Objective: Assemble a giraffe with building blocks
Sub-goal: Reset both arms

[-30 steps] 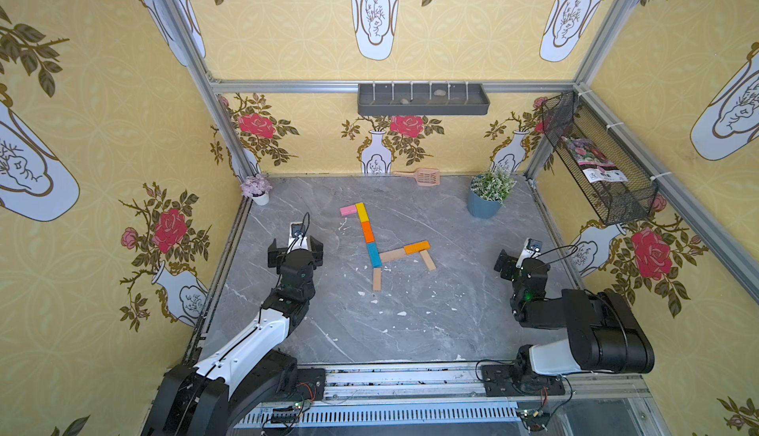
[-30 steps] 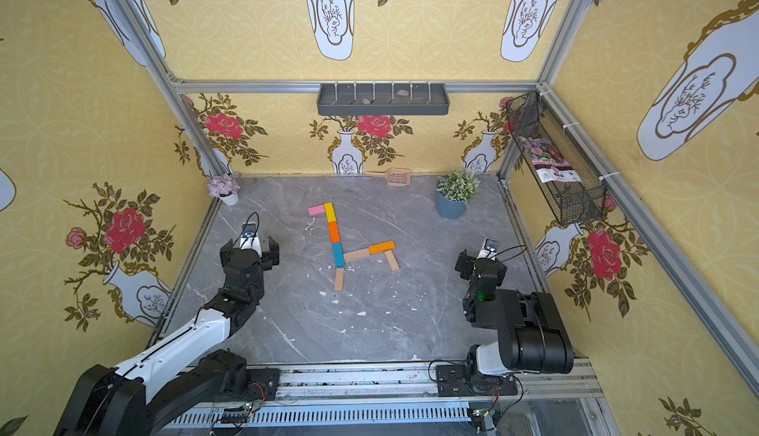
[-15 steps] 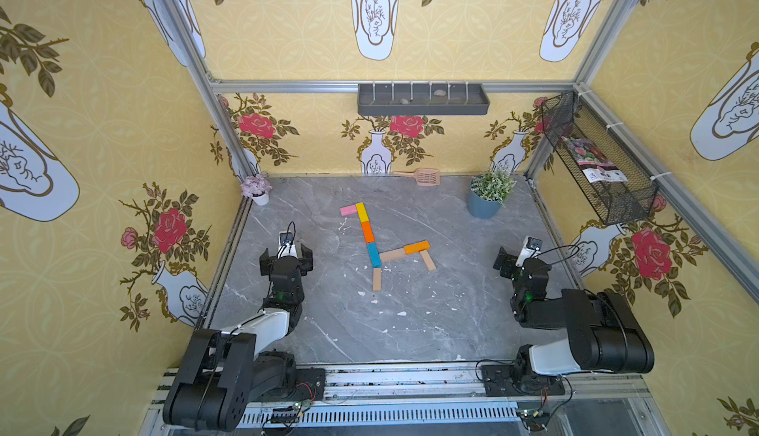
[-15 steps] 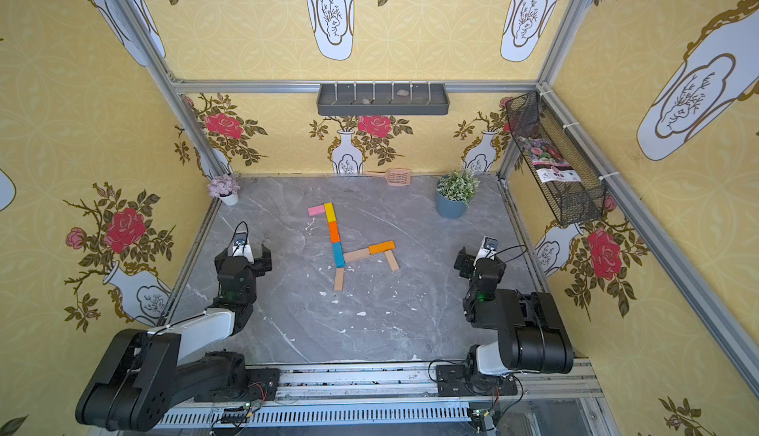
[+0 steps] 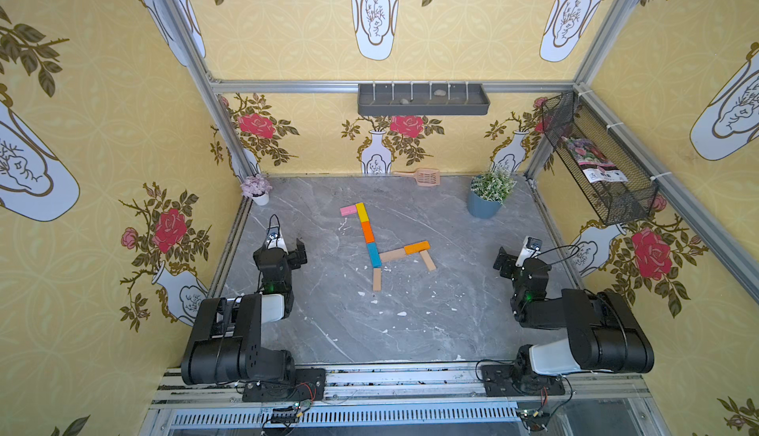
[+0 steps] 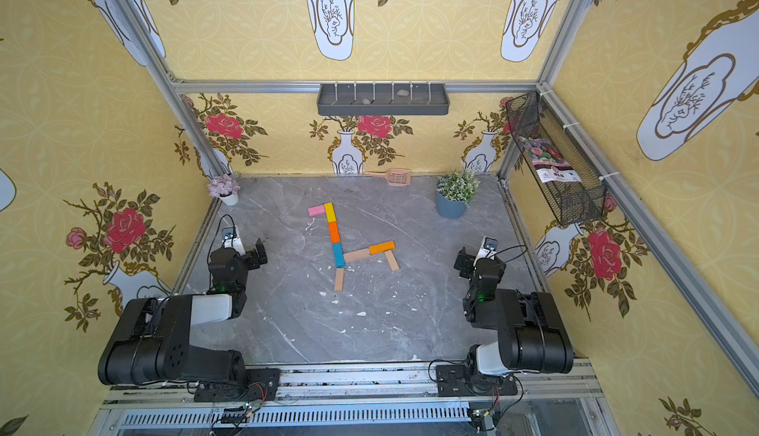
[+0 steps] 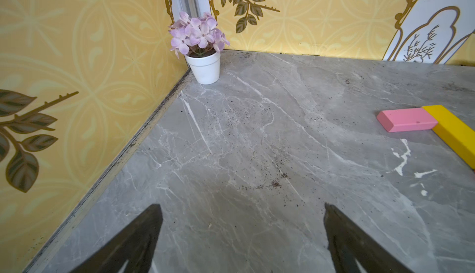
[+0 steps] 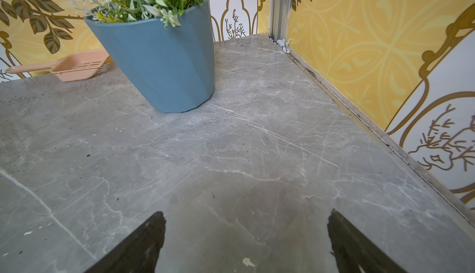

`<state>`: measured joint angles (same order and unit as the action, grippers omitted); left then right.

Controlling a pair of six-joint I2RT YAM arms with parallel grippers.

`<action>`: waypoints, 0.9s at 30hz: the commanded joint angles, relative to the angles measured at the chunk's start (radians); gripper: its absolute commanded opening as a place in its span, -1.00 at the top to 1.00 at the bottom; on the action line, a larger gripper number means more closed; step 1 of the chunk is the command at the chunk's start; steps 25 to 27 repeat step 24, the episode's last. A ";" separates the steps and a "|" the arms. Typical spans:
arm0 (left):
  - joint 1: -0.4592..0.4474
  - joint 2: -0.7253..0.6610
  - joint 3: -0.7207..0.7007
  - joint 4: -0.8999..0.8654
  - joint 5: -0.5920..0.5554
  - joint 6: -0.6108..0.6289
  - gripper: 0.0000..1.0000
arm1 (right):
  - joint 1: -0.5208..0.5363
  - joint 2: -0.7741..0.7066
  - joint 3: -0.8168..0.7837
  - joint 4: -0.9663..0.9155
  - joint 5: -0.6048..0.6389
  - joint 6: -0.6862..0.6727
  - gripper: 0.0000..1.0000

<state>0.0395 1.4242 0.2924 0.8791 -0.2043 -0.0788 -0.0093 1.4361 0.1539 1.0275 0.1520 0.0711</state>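
Your giraffe of flat coloured wooden bars (image 5: 371, 245) looks complete on the grey tabletop (image 5: 410, 323), so the left arm (image 5: 273, 273) and right arm (image 5: 530, 280) rest aside, jaws spread wide and empty.

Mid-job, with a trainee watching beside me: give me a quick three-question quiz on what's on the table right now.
1. True or false: the left gripper and the right gripper are both open and empty.
2. Which block touches the pink block? A) yellow block B) blue C) tan
3. How many blocks make up the giraffe?
Key: 1 true; 2 A; 3 eight.
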 commanded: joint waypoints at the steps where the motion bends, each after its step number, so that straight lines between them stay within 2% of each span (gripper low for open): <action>1: 0.002 0.003 0.002 -0.004 0.034 -0.006 -0.98 | 0.000 0.000 -0.001 0.058 0.002 -0.006 -0.95; 27: 0.002 0.002 0.002 -0.008 0.034 -0.005 -0.98 | -0.017 -0.001 0.007 0.041 -0.029 -0.001 -0.95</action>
